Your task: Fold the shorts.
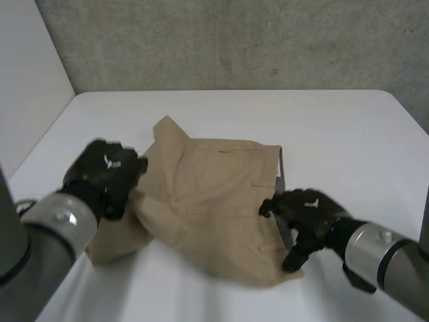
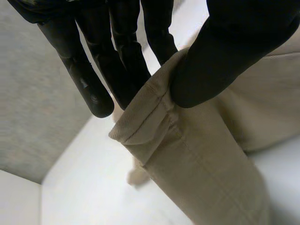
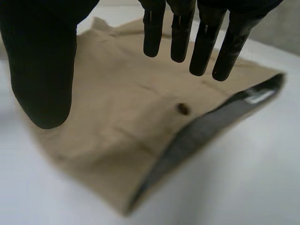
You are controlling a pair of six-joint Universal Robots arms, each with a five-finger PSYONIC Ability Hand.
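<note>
Left hand [image 2: 234,51] pinches the shorts [image 2: 201,159] hem, thumb covering part.

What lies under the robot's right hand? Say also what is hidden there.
Tan shorts lie under the right hand, with a small dark button and the grey lining of the waistband showing. The cloth hides the part of the white table beneath it.

The white table [image 1: 335,127] carries tan shorts [image 1: 214,194], seemingly partly folded.
</note>
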